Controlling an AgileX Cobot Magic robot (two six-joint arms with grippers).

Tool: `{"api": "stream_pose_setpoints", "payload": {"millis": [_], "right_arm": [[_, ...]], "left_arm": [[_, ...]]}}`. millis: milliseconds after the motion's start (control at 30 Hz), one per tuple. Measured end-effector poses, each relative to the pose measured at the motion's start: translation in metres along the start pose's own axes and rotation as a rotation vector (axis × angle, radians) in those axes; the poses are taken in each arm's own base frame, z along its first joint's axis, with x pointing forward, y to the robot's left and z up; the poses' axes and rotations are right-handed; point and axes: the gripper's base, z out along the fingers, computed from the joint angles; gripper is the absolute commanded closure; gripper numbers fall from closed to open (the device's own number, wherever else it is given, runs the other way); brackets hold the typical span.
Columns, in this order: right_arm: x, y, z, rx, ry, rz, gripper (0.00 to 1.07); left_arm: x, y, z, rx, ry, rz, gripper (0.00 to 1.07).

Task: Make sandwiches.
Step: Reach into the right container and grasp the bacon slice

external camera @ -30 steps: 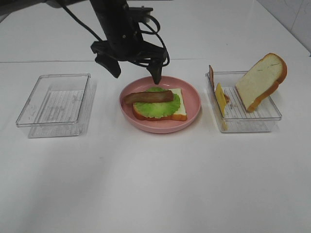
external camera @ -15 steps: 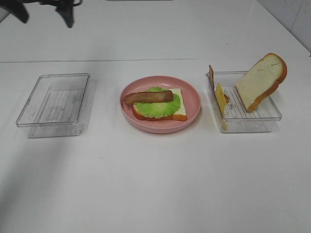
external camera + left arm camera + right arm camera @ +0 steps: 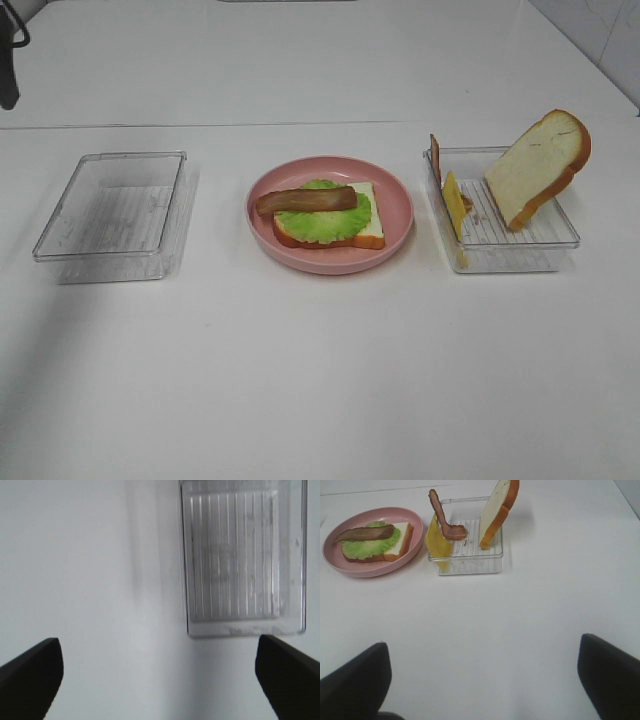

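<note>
With left gripper (image 3: 160, 680) and right gripper (image 3: 480, 680) both spread open and empty, the half-built sandwich (image 3: 325, 215) lay on the pink plate (image 3: 400, 205), while at its 3 o'clock the leaning bread slice (image 3: 535, 165) could topple, and the thin cheese (image 3: 453, 203) slip, if pinched off-centre.

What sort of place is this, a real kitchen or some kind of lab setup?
Most likely a robot lab bench rather than a kitchen. It shows a bare white table, toy-looking sandwich parts on a pink plate, and clear plastic trays laid out in a neat row.
</note>
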Motion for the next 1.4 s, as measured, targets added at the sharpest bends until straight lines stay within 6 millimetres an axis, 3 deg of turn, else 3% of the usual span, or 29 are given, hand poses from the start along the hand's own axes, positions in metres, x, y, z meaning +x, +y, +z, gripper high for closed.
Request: {"api": "stream_pose_setpoints", "payload": {"millis": [33,67,133,167,200,233,267,300,333,367,400,433,467,500,533,567,600,633,667,700,733,800,833,1033,1133,1400], "right_arm": [[0.0,0.0,0.0,0.0,0.0,0.0,0.14],[0.0,0.0,0.0,0.0,0.0,0.0,0.14],[0.0,0.0,0.0,0.0,0.0,0.0,0.14],[0.0,0.0,0.0,0.0,0.0,0.0,0.14],[0.0,0.0,0.0,0.0,0.0,0.0,0.14],[0.0,0.0,0.0,0.0,0.0,0.0,0.14],[0.0,0.0,0.0,0.0,0.0,0.0,0.14],[0.0,0.0,0.0,0.0,0.0,0.0,0.14],[0.0,0.0,0.0,0.0,0.0,0.0,0.14],[0.0,0.0,0.0,0.0,0.0,0.0,0.14],[0.0,0.0,0.0,0.0,0.0,0.0,0.14],[0.0,0.0,0.0,0.0,0.0,0.0,0.14],[0.0,0.0,0.0,0.0,0.0,0.0,0.14],[0.0,0.0,0.0,0.0,0.0,0.0,0.14],[0.0,0.0,0.0,0.0,0.0,0.0,0.14],[0.0,0.0,0.0,0.0,0.0,0.0,0.14],[0.0,0.0,0.0,0.0,0.0,0.0,0.14],[0.0,0.0,0.0,0.0,0.0,0.0,0.14],[0.0,0.0,0.0,0.0,0.0,0.0,0.14],[0.0,0.0,0.0,0.0,0.0,0.0,0.14],[0.0,0.0,0.0,0.0,0.0,0.0,0.14],[0.0,0.0,0.0,0.0,0.0,0.0,0.14],[0.0,0.0,0.0,0.0,0.0,0.0,0.14],[0.0,0.0,0.0,0.0,0.0,0.0,0.14],[0.0,0.0,0.0,0.0,0.0,0.0,0.14],[0.0,0.0,0.0,0.0,0.0,0.0,0.14]], "left_arm": [[0.024,0.001,-0.012,0.002,0.015,0.0,0.07],[0.024,0.001,-0.012,0.002,0.015,0.0,0.07],[0.062,0.002,-0.038,0.003,-0.027,-0.001,0.08],[0.062,0.002,-0.038,0.003,-0.027,-0.001,0.08],[0.077,0.002,-0.048,0.003,-0.05,-0.001,0.08],[0.106,0.003,-0.07,0.005,-0.12,-0.001,0.08],[0.106,0.003,-0.07,0.005,-0.12,-0.001,0.08],[0.136,0.004,-0.083,0.007,-0.172,-0.002,0.08],[0.136,0.004,-0.083,0.007,-0.172,-0.002,0.08],[0.151,0.005,-0.093,0.008,-0.214,-0.003,0.08],[0.18,0.006,-0.103,0.01,-0.272,-0.004,0.08],[0.18,0.006,-0.103,0.01,-0.272,-0.004,0.08],[0.195,0.006,-0.112,0.011,-0.316,-0.004,0.08],[0.223,0.006,-0.122,0.016,-0.379,-0.006,0.08],[0.223,0.006,-0.122,0.016,-0.379,-0.006,0.08],[0.253,0.007,-0.129,0.022,-0.451,-0.009,0.08],[0.253,0.007,-0.129,0.022,-0.451,-0.009,0.08],[0.265,0.007,-0.13,0.03,-0.471,-0.011,0.08],[0.293,0.007,-0.135,0.038,-0.538,-0.013,0.08],[0.293,0.007,-0.135,0.038,-0.538,-0.013,0.08],[0.318,0.005,-0.135,0.063,-0.575,-0.016,0.08],[0.327,0.005,-0.134,0.073,-0.591,-0.017,0.08],[0.347,0.004,-0.13,0.084,-0.633,-0.017,0.08],[0.382,0.004,-0.108,0.08,-0.722,0.026,0.08],[0.388,0.002,-0.096,0.089,-0.747,0.045,0.09],[0.386,0.003,-0.092,0.088,-0.775,0.043,0.09]]}}
